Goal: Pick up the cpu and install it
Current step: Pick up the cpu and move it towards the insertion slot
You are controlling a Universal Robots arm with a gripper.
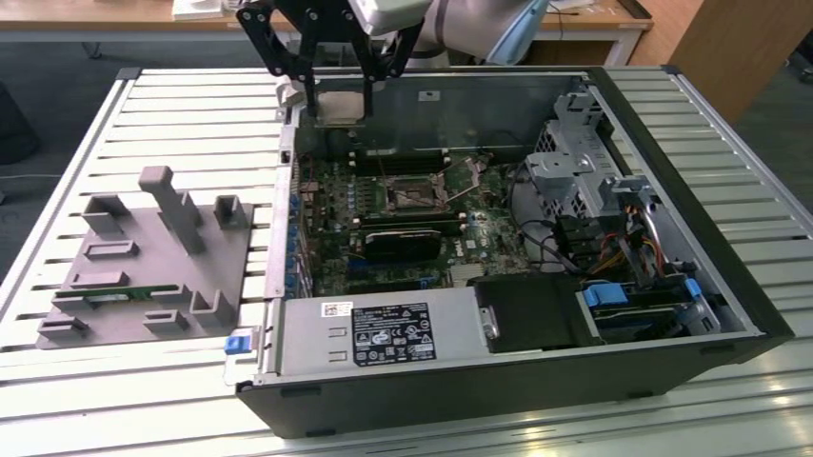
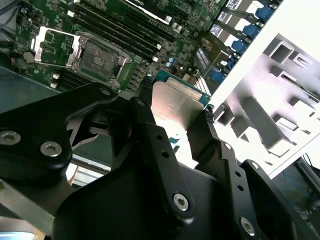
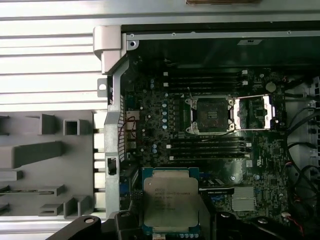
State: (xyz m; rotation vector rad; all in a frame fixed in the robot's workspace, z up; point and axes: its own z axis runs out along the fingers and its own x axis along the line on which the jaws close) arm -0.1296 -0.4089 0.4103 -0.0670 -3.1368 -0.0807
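Gripper is mostly open around the cpu, a black finger pressed against each of two opposite edges; the other two edges are free. The chip hangs flat in the air, metal top up, above the open computer case, near the case's far corner on the exterior view's left. It touches nothing but the fingers. The socket sits mid-board on the motherboard, well apart from the chip. Its metal frame is swung open to one side and its square bed is bare. Rows of memory slots crowd it on two sides, so the room is tight there. The case's upper side is open, with nothing between chip and board. The grey tray lies on the slatted table, just beside the case's edge at the exterior view's left. A power supply box fills the case's near edge.
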